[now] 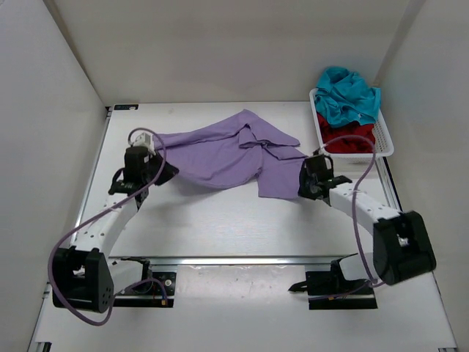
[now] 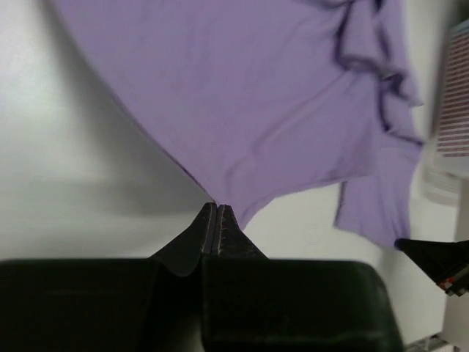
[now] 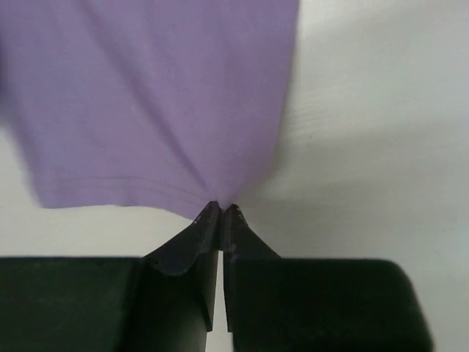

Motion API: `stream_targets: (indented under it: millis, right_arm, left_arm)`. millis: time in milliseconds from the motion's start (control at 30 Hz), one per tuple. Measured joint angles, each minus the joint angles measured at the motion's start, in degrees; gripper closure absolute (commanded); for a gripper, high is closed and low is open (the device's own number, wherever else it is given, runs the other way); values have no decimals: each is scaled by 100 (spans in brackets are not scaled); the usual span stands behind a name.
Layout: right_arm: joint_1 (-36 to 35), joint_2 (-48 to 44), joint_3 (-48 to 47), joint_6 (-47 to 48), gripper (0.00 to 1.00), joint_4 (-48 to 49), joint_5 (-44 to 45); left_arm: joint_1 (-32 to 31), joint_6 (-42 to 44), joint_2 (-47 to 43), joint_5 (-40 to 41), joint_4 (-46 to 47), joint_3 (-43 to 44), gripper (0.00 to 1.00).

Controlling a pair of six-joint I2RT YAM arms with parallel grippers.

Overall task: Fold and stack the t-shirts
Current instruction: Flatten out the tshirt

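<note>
The lavender t-shirt [image 1: 227, 154] is stretched across the middle of the table, crumpled at its far right. My left gripper [image 1: 165, 170] is shut on its left hem corner; in the left wrist view the left gripper [image 2: 217, 207] pinches the lavender t-shirt [image 2: 264, 110] at a point. My right gripper [image 1: 303, 183] is shut on the shirt's near right corner; in the right wrist view the right gripper [image 3: 220, 207] grips the hem of the lavender t-shirt [image 3: 154, 103]. The teal t-shirt [image 1: 349, 95] and dark red t-shirt [image 1: 350, 136] lie crumpled in the basket.
A white mesh basket [image 1: 387, 144] stands at the table's far right, holding the two other shirts; its side shows in the left wrist view [image 2: 456, 110]. White walls enclose the table on left, back and right. A metal rail [image 1: 234, 259] runs along the near edge.
</note>
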State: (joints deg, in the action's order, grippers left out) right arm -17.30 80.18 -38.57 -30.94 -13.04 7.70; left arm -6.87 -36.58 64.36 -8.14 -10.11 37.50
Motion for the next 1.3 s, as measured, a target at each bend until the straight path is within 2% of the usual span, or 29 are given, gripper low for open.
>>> stream_targets:
  millis: [100,167,267,333,467,533,633,733,833,967,1067,1133,1300]
  right_arm:
    - [0,-649,-769,210,100,-986,195]
    - [-35,-1014,-1845,407,99,-1582,367]
    - [-144,-1108,-4072,778,100,-2234,645]
    - [-354,-992,-5643,1049,100,-2549,879]
    - [-970,-402,-8682,1624,100,-3193,1340]
    - [-1187,-87,-9698,1867,100,-3259,1475]
    - [-1097,-107,-9912,2124,100,-3193,1410]
    - [-306,9,-9648,2162,100,-3174,682]
    - [361,588,-9606,2155,100,-3204,-31]
    - [669,1606,-9492,2170,100,-3171,-717]
    - [769,2597,-9615,2170,100,-3272,-1130]
    - [848,3370,-10043,2151,100,-3353,-1331]
    - [1093,4122,-10308,1869,100,-3097,-1716]
  left_arm:
    - [59,15,251,-387,-234,1003,100]
    - [245,-26,352,-780,-280,1784,100]
    - [734,-195,417,-1373,-278,2914,100]
    - [1316,-507,420,-1895,-52,3571,100]
    - [2514,-1316,391,-2710,470,4273,100]
    - [2863,-1622,457,-2929,590,4612,100]
    - [2959,-1818,586,-3167,592,5073,100]
    - [2896,-1808,671,-3200,535,5250,100]
    - [2739,-1650,717,-3053,444,5106,100]
    - [2371,-1305,925,-2549,310,4568,100]
    - [2022,-1113,1547,-2153,205,4419,100]
    - [1801,-1049,2173,-1950,57,4586,100]
    - [1493,-1049,3818,-1733,-487,6089,100]
